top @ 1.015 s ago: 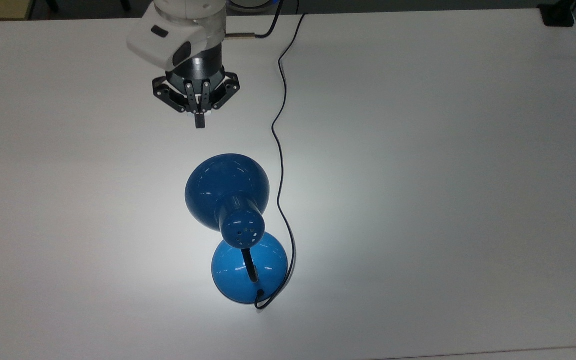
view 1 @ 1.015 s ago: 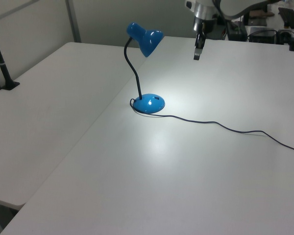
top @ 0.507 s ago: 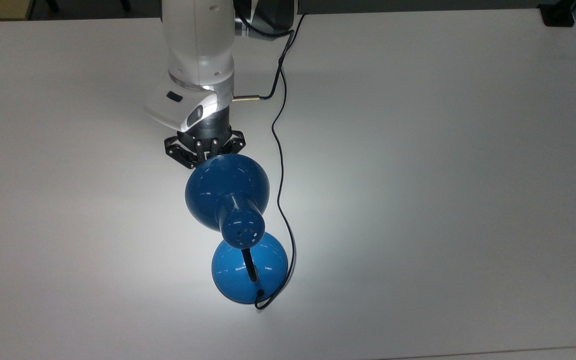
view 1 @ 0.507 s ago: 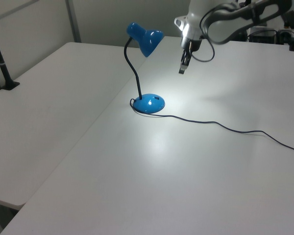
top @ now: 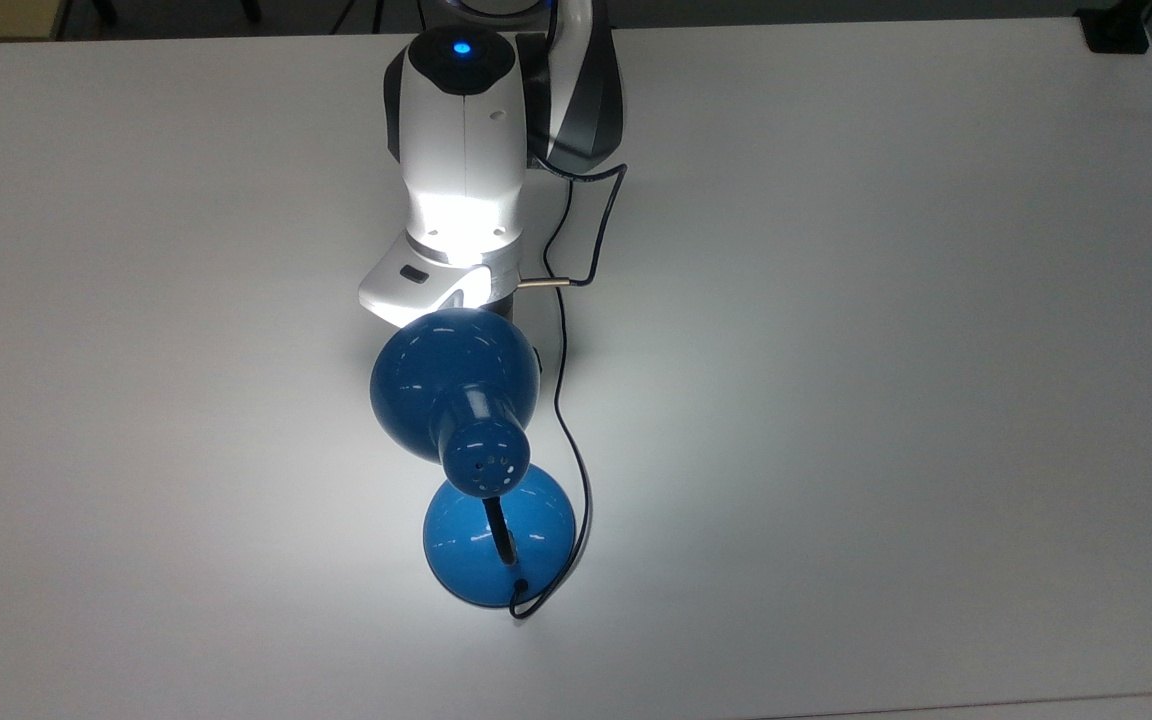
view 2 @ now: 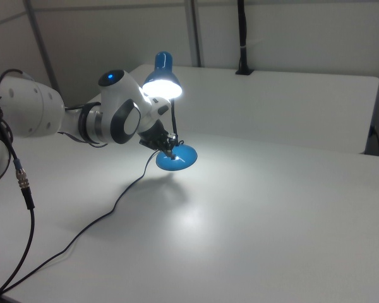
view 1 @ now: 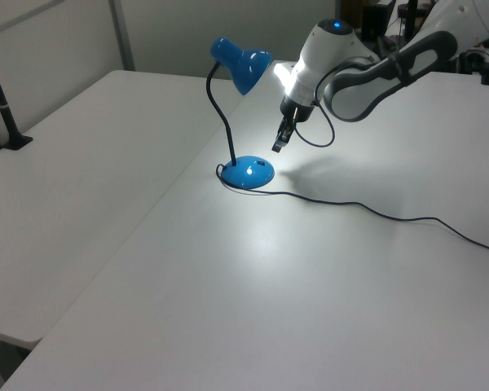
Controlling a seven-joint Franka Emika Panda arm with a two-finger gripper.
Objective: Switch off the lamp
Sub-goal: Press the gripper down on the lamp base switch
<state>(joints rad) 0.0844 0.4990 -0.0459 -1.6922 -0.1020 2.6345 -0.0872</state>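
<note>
Lamp (top: 471, 440) light is on: a bright pool falls on the white table (top: 886, 350) around the round blue base (view 1: 248, 173), and in the right view the underside of the shade (view 2: 162, 85) glows white. The lamp stands near the middle of the table, its black gooseneck (view 1: 220, 114) rising from the base and curving over to the bell-shaped shade (view 1: 244, 65). In the top view the shade overlaps the base from above and hides the gripper beneath it. A thin black cord (top: 561, 400) loops from the base's lower edge and runs up the top view's right side of the lamp toward the far table edge.

The arm (view 1: 367, 73) reaches in from the left view's right, its white wrist lit brightly by the bulb. The gripper (view 1: 278, 142) hangs below the shade and above the table, tilted down toward the base, just beside it on the left view's right and not touching it. Its two fingers look pressed together with nothing between them.

Wide bare tabletop lies on both sides of the lamp in the top view, and toward the near edge in the left view. In the left view a seam (view 1: 155, 213) between two tabletops runs past the base's left side, and a black post (view 1: 4, 114) is clamped at the far left edge, well apart from the lamp.
</note>
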